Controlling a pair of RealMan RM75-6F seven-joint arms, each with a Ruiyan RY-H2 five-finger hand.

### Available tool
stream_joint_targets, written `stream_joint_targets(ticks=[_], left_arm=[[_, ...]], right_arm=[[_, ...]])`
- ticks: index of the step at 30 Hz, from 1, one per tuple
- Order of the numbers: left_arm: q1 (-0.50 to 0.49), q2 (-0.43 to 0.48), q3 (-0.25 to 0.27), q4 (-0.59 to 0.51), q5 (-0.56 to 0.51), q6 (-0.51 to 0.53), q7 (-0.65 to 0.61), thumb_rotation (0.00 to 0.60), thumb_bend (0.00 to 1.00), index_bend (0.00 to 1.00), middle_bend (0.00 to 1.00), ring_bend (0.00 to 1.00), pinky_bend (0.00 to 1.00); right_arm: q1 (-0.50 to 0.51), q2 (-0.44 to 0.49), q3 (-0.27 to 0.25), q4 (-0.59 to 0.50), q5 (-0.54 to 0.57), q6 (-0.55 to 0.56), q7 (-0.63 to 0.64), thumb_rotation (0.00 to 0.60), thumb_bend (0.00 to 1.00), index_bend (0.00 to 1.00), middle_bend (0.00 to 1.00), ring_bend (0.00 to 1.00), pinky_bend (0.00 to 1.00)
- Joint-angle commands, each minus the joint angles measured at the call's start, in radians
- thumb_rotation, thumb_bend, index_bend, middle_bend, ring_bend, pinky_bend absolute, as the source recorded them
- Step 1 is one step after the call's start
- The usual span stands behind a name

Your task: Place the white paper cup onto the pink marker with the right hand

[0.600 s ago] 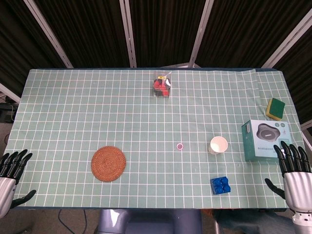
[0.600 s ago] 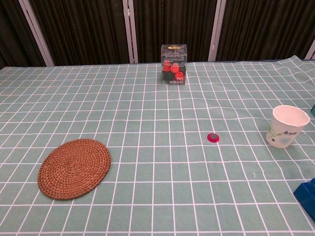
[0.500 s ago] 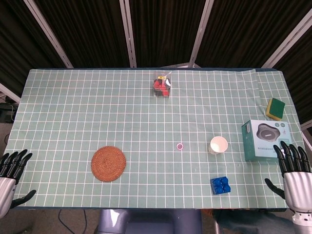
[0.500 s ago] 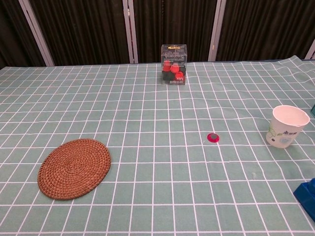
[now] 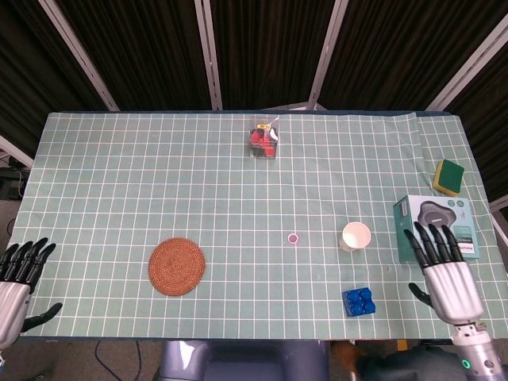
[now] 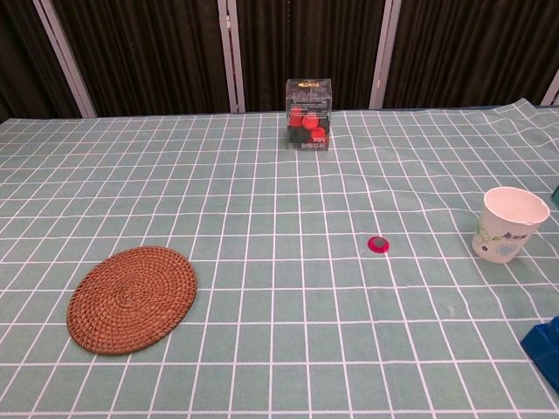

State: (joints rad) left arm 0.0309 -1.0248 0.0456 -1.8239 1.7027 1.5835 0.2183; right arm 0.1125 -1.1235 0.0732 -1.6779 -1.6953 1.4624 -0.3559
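Note:
The white paper cup (image 5: 355, 236) (image 6: 509, 224) stands upright on the checked tablecloth, right of centre. The pink marker (image 5: 293, 237) (image 6: 377, 244), a small round disc, lies flat to the cup's left, apart from it. My right hand (image 5: 443, 268) hovers over the table's right front part, fingers spread and empty, to the right of the cup and partly over a teal box. My left hand (image 5: 17, 274) shows at the left front corner, fingers apart, holding nothing. Neither hand appears in the chest view.
A woven brown coaster (image 5: 176, 266) lies front left. A clear box of red items (image 5: 263, 140) stands at the back centre. A teal box (image 5: 425, 218), a green-yellow sponge (image 5: 449, 176) and a blue brick (image 5: 359, 302) sit on the right side.
My right hand has moved left and forward over the table, toward the cup and the teal box. The left hand shifted slightly. The cup and marker have not moved.

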Motion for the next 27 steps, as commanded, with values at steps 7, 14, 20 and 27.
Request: stream_joint_targets(ticks=[7, 14, 20, 27], left_arm=[[-0.014, -0.040, -0.027, 0.015, -0.057, -0.025, 0.053, 0.600, 0.00, 0.00, 0.00, 0.00, 0.00], [-0.029, -0.050, -0.046, 0.021, -0.122, -0.061, 0.069, 0.600, 0.00, 0.00, 0.00, 0.00, 0.00], [-0.041, -0.059, -0.051, 0.024, -0.153, -0.085, 0.086, 0.600, 0.00, 0.00, 0.00, 0.00, 0.00], [-0.043, -0.055, -0.050, 0.017, -0.161, -0.084, 0.087, 0.600, 0.00, 0.00, 0.00, 0.00, 0.00]], right_arm=[[0.294, -0.056, 0.073, -0.046, 0.079, -0.430, -0.394, 0.600, 0.00, 0.00, 0.00, 0.00, 0.00], [0.379, -0.161, 0.046, 0.034, 0.125, -0.572, -0.654, 0.600, 0.00, 0.00, 0.00, 0.00, 0.00], [0.406, -0.226, 0.031, 0.096, 0.194, -0.600, -0.812, 0.600, 0.00, 0.00, 0.00, 0.00, 0.00], [0.410, -0.272, -0.005, 0.183, 0.229, -0.579, -0.933, 0.600, 0.00, 0.00, 0.00, 0.00, 0.00]])
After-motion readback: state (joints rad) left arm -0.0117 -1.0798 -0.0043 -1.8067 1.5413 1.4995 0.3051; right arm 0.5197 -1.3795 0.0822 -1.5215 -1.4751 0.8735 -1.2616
